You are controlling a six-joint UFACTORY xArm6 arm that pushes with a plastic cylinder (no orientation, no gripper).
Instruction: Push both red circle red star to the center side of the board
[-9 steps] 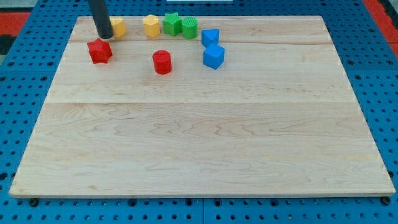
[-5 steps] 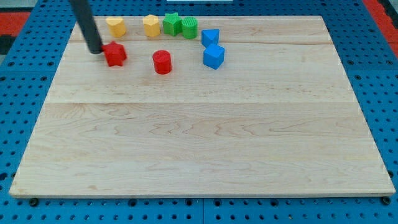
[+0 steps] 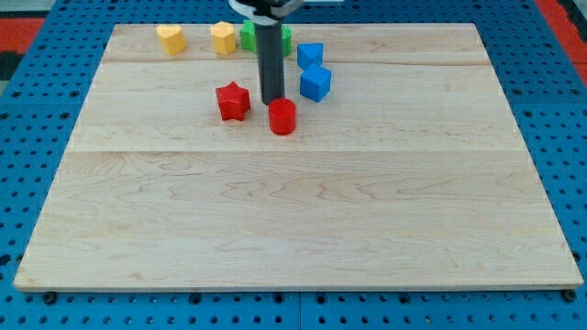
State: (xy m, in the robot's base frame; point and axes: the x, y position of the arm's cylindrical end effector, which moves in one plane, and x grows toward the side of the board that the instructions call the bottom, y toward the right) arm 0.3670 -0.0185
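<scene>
The red star (image 3: 233,101) lies in the upper middle of the wooden board (image 3: 293,211). The red circle (image 3: 282,116) stands just to its right and slightly lower. My tip (image 3: 272,101) is at the circle's top-left edge, between the two red blocks and closer to the circle. The rod rises straight up from there and hides part of the green blocks behind it.
Two yellow blocks (image 3: 170,38) (image 3: 223,38) sit along the top edge. Green blocks (image 3: 248,36) sit beside them, partly behind the rod. A blue triangle and a blue cube lie right of the rod.
The red star moved right and down from the upper left. The red circle moved right and down. My tip swept from the left of the star to the circle's top.
</scene>
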